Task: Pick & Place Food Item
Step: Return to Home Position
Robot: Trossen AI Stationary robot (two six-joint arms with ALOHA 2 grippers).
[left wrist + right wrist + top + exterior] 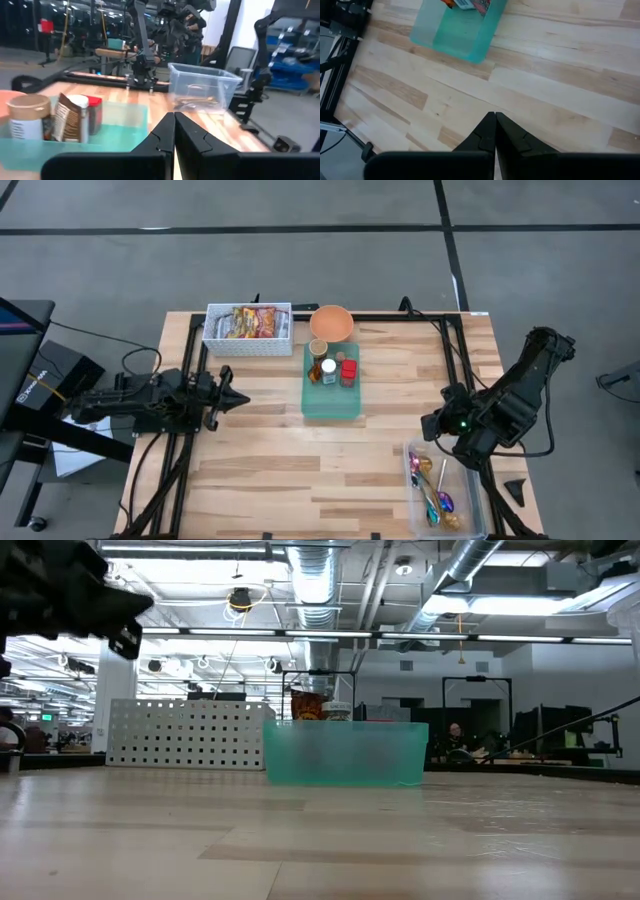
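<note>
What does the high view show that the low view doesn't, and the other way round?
Only the high view: the spoons in the transparent bin, the orange bowl, the right hand. Only the low view: ceiling ducts and a person far behind. Both: the teal bin with seasoning jars, the white basket, the left arm.
</note>
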